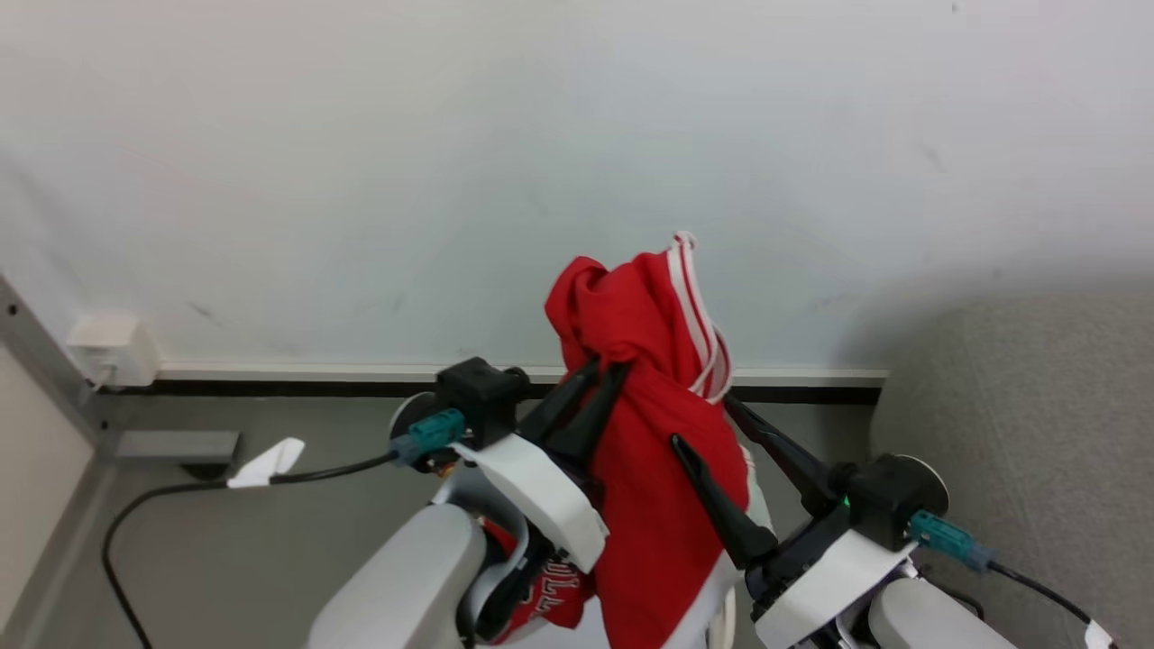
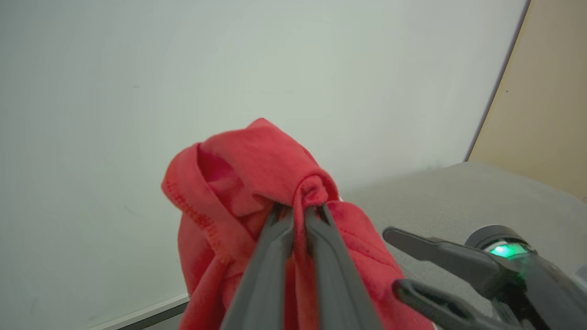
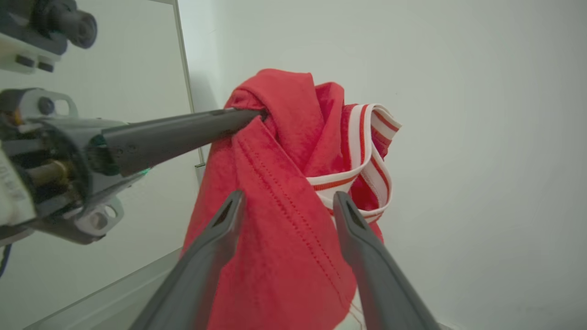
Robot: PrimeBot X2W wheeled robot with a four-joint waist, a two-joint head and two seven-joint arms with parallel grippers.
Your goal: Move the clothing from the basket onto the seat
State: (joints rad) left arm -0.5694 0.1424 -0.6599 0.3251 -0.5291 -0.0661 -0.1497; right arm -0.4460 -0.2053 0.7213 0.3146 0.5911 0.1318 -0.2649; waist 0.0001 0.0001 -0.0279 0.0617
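Observation:
The red clothing [image 1: 649, 451] with white stripe trim hangs in the air in front of a white wall. My left gripper [image 1: 606, 368] is shut on a bunched fold near its top, seen close up as the left gripper [image 2: 300, 211] pinching red cloth. My right gripper [image 1: 703, 422] is open just to the right, one finger lying against the hanging cloth. From the right wrist, the right gripper [image 3: 290, 198] has its fingers spread with the clothing [image 3: 284, 183] hanging between and beyond them. The grey seat [image 1: 1019, 406] is at the right. The basket is out of view.
A white wall [image 1: 451, 135] fills the background, with a baseboard [image 1: 297, 371] below it. A black cable [image 1: 162, 496] runs in front of the grey floor from my left gripper. A beige panel [image 2: 545, 101] stands beyond the seat [image 2: 458, 192].

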